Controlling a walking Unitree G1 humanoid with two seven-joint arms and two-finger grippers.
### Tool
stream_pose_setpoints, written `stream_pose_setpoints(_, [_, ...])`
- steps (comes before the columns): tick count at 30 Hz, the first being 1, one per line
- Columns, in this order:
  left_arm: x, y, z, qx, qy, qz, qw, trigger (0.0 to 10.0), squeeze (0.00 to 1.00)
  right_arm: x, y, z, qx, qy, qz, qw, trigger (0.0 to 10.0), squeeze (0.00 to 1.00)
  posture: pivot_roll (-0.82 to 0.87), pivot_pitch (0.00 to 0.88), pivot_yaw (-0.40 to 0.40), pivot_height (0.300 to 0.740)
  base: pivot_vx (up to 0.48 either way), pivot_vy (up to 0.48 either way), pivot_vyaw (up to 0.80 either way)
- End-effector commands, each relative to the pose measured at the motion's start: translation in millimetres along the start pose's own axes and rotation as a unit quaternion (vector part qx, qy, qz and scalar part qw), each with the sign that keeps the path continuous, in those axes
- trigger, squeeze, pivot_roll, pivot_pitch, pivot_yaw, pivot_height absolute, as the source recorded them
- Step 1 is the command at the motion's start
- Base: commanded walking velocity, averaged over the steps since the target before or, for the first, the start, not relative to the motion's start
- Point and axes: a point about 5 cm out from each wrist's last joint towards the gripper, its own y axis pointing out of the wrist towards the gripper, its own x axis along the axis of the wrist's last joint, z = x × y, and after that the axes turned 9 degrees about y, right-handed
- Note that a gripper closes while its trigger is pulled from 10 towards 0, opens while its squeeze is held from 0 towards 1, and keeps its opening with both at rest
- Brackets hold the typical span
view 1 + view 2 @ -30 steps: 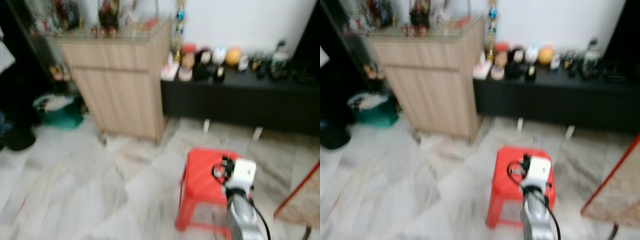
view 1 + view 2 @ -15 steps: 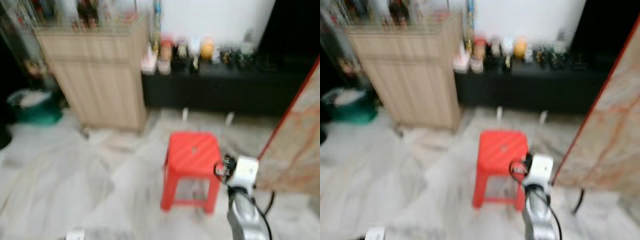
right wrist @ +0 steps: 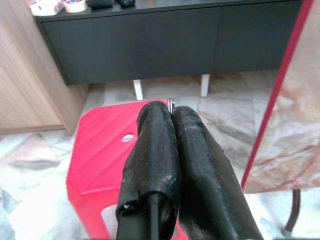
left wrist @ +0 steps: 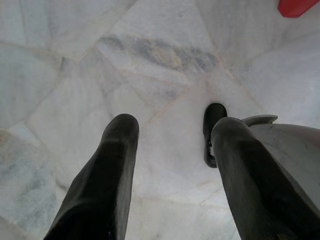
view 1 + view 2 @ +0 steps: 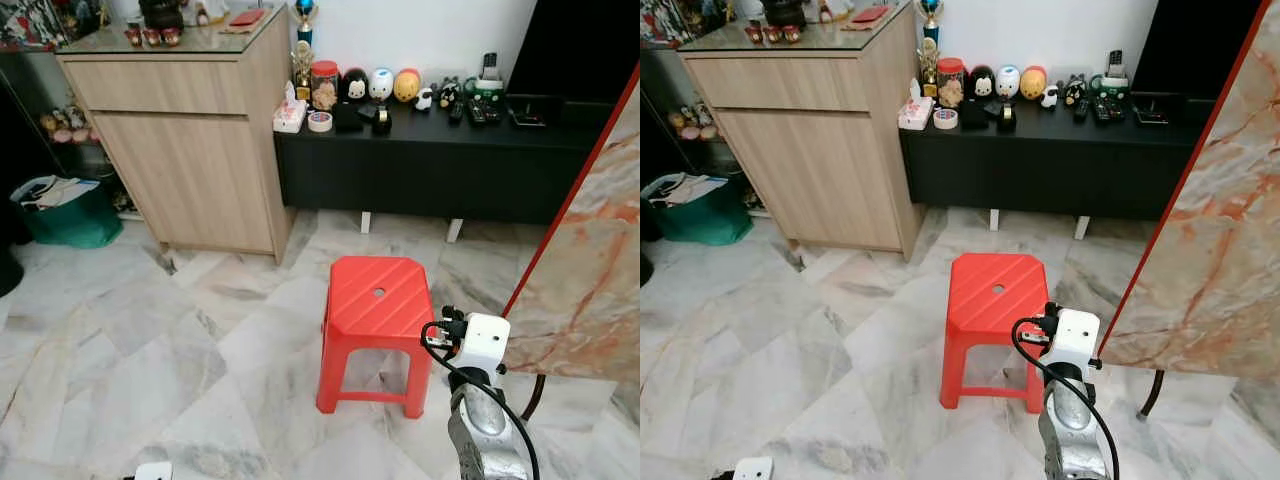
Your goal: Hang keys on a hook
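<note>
My right gripper [image 3: 170, 114] is shut, its two black fingers pressed together, with a thin metal key ring [image 3: 170, 103] poking out between the tips. It is held up in front of me, above and just short of a red plastic stool [image 3: 107, 155]. In the left eye view the right arm [image 5: 484, 432] rises at the lower right, its white wrist box [image 5: 482, 342] beside the stool's near right corner. My left gripper [image 4: 172, 137] hangs open over the marble floor, with nothing between its fingers.
The red stool [image 5: 378, 298] stands mid-floor. Behind it a low black console [image 5: 440, 165] carries several figurines. A tall wooden cabinet [image 5: 190, 150] is at the back left, with a green bag [image 5: 62, 215] beside it. A red-edged marble slab [image 5: 590, 270] leans at the right.
The camera has swung right and the picture has sharpened: the stool sits nearer the centre and the marble slab fills more of the right side. The right arm keeps its raised pose.
</note>
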Motion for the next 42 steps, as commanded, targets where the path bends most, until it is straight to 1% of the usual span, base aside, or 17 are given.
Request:
stream_pose_setpoints(1, [-4.3, -1.1, 0.3, 0.0, 0.007, 0.006, 1.0, 10.0, 0.0, -0.3, 0.2, -1.3, -0.005, -0.001, 0.001, 1.0, 10.0, 0.0, 0.01, 0.019, 0.007, 0.74, 0.0, -0.48, 0.0])
stream_pose_setpoints(9, [-6.1, -1.6, 1.7, 0.0, 0.009, 0.008, 1.0, 10.0, 0.0, 0.1, 0.8, -5.3, -0.018, 0.009, 0.001, 1.0, 10.0, 0.0, 0.01, 0.019, 0.006, 0.74, 0.0, -0.48, 0.0])
stream_pose_setpoints(21, [-6.3, -1.8, 5.1, 0.0, 0.012, 0.009, 1.0, 10.0, 0.0, -0.1, 2.2, -3.9, -0.022, 0.011, 0.004, 1.0, 10.0, 0.0, 0.01, 0.015, 0.009, 0.74, 0.0, -0.48, 0.0])
stream_pose_setpoints(23, [2.0, 0.9, 0.0, -0.003, 0.014, 0.002, 1.0, 10.0, 0.0, 0.6, 3.4, -3.6, -0.021, 0.013, 0.003, 1.0, 10.0, 0.0, 0.01, 0.012, 0.01, 0.74, 0.0, -0.48, -0.79])
stream_pose_setpoints(26, [5.1, 1.7, -1.4, -0.004, 0.015, -0.002, 1.0, 10.0, 0.0, 0.7, 4.0, -3.3, -0.02, 0.012, 0.004, 1.0, 10.0, 0.0, 0.0, 0.005, 0.011, 0.74, 0.0, -0.48, -0.8])
stream_pose_setpoints(37, [15.2, 4.0, 0.0, -0.005, 0.018, -0.013, 1.0, 10.0, 0.0, 1.0, 5.4, -4.0, -0.02, 0.009, 0.003, 1.0, 10.0, 0.0, -0.01, 0.0, 0.016, 0.74, 0.0, -0.48, -0.79])
stream_pose_setpoints(42, [24.2, 6.2, -1.7, -0.007, 0.019, -0.019, 1.0, 10.0, 0.0, 2.4, 6.2, -2.5, -0.015, 0.01, -0.002, 1.0, 10.0, 0.0, -0.01, 0.0, 0.017, 0.74, 0.0, -0.48, -0.8])
